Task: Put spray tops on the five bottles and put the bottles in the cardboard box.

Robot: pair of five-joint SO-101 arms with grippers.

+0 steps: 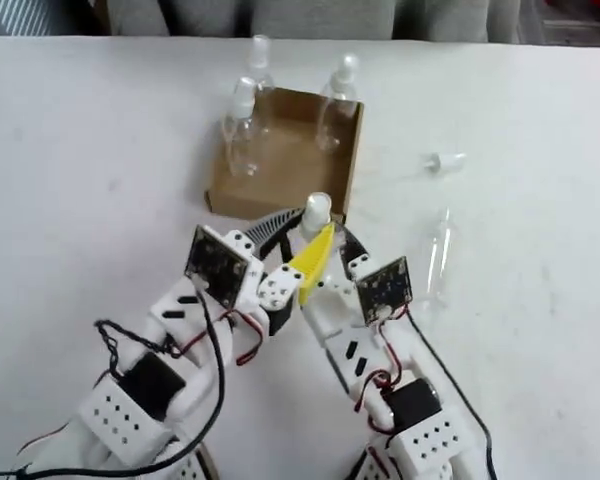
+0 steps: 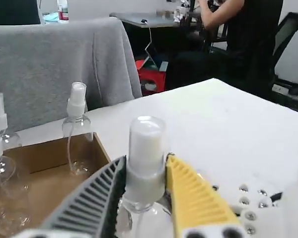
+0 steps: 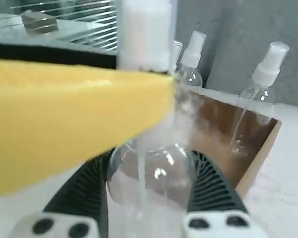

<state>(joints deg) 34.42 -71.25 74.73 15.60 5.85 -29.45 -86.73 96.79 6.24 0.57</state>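
Seating the white spray top [image 2: 145,144] squarely on the clear round-bodied plastic bottle [image 3: 149,173] looks like the step in hand. The pair sits at the centre of the high view, just below the box. The white matte table [image 1: 80,150] fills that frame, and the shallow brown cardboard box [image 1: 285,170] sits at upper centre. The left tool [image 2: 145,173], with one ribbed grey finger and one yellow, is clenched on the top's collar. The right tool [image 3: 149,183], black-fingered, grasps the bottle's belly beneath. To do it well, I judge, the right should hold the slick body upright. The left should line the top's axis up with the neck and turn or press evenly, without squeezing the thin wall out of shape. Three capped clear bottles [image 1: 242,130] stand at the box, two plainly inside. The third is at its upper edge, in or behind I cannot tell. An uncapped clear bottle [image 1: 438,255] lies right of centre. A small loose spray top [image 1: 445,160] lies above it, apart.
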